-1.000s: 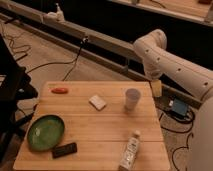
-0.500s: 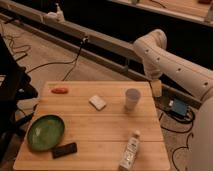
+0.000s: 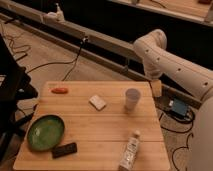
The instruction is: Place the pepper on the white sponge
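Note:
The small orange-red pepper (image 3: pixel 59 90) lies on the wooden table (image 3: pixel 100 130) near its far left corner. The white sponge (image 3: pixel 97 102) lies flat near the table's middle, to the right of the pepper. My gripper (image 3: pixel 156 88) hangs from the white arm (image 3: pixel 165 55) past the table's far right corner, to the right of the white paper cup. It is far from both pepper and sponge and holds nothing that I can see.
A white paper cup (image 3: pixel 132 98) stands right of the sponge. A green plate (image 3: pixel 45 132) and a black block (image 3: pixel 65 149) sit at the front left. A clear bottle (image 3: pixel 129 151) lies at the front right. Cables and a blue box (image 3: pixel 178 107) lie on the floor.

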You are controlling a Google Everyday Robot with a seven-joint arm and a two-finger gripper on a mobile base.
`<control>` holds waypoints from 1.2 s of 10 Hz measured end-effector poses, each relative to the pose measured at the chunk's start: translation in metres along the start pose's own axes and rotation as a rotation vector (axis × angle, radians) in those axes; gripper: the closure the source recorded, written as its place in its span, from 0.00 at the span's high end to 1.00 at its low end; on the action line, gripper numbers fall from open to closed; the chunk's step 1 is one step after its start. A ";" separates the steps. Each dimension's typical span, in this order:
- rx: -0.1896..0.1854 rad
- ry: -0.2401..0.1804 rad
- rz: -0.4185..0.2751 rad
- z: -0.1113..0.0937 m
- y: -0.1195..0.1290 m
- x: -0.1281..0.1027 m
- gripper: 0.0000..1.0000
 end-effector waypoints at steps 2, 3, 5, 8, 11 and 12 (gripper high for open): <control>0.000 0.000 0.000 0.000 0.000 0.000 0.80; 0.000 0.000 0.000 0.000 0.000 0.000 0.80; 0.000 0.000 0.000 0.000 0.000 0.000 0.80; -0.002 -0.016 0.011 -0.001 -0.003 -0.002 0.80; 0.007 -0.136 0.025 -0.022 -0.032 -0.049 0.80; 0.019 -0.181 0.005 -0.036 -0.041 -0.076 0.80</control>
